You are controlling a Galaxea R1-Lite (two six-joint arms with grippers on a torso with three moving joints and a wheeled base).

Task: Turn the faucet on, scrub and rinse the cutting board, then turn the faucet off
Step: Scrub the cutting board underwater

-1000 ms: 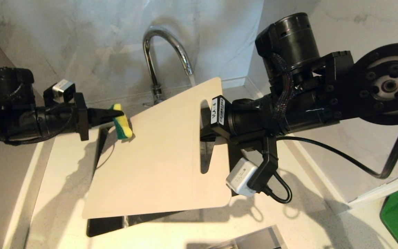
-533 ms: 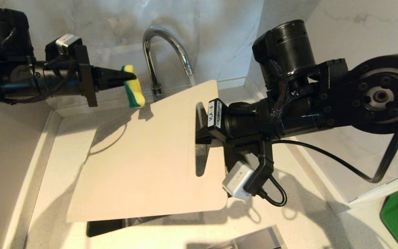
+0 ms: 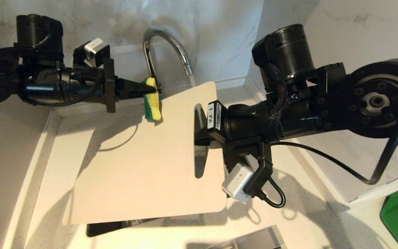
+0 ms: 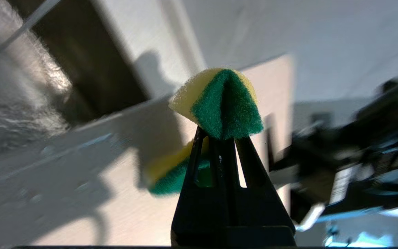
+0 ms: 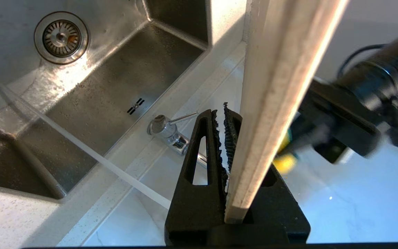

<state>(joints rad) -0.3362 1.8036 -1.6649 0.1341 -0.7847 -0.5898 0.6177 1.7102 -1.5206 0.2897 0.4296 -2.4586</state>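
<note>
Two arms over the sink (image 5: 92, 93), both busy. Sink is a steel basin, holds only wet film and a drain strainer (image 5: 61, 36); thin water stream (image 5: 81, 147) crosses it. Faucet (image 3: 166, 52) stands at the back edge, spout arching toward the robot's right, water running off its tip behind the board into the sink. Cutting board (image 3: 143, 162) is held up above the sink, tilted, long axis running left-right in the head view, handle slot end toward the right arm. Right gripper (image 3: 202, 133) jaws clamped on the board edge by the slot. Left gripper (image 3: 147, 91) jaws pinched together on a yellow-green sponge (image 3: 151, 103), sponge at the middle of the board's far edge just beside the faucet stem. Versus a second ago: left arm has risen and swung toward the faucet, sponge moved along the board's far edge; board shifted a little toward the left. Table (image 3: 309, 214) around the sink is pale speckled stone
</note>
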